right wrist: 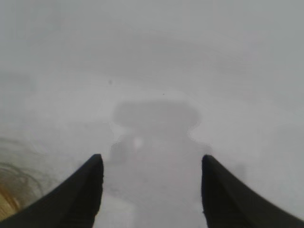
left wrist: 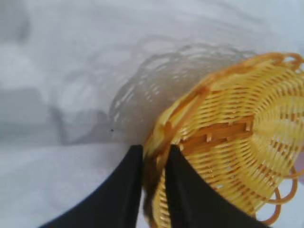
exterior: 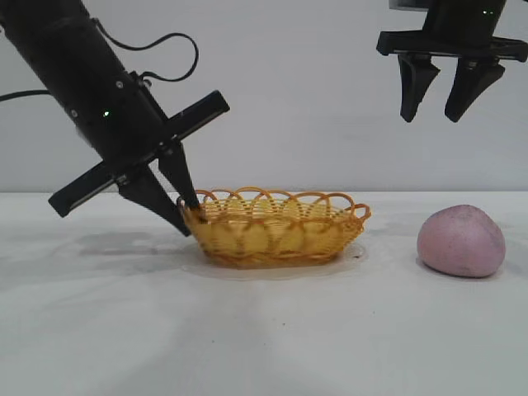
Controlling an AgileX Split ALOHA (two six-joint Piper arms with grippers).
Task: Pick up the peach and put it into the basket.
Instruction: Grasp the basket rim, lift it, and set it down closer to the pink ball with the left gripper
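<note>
The pink-mauve peach (exterior: 460, 241) lies on the white table at the right, apart from everything else. The yellow wicker basket (exterior: 272, 239) with its orange looped rim rests flat on the table in the middle. My left gripper (exterior: 191, 219) leans down at the basket's left end. In the left wrist view its fingers (left wrist: 156, 148) stand slightly apart astride the rim of the basket (left wrist: 247, 104), one inside and one outside. My right gripper (exterior: 433, 118) hangs open high above the gap between basket and peach, holding nothing. The right wrist view shows its fingers (right wrist: 152, 161) over bare table.
The white tabletop (exterior: 99, 330) stretches out around the basket and the peach, with a plain pale wall behind. A sliver of the basket's weave (right wrist: 5, 202) shows at the edge of the right wrist view.
</note>
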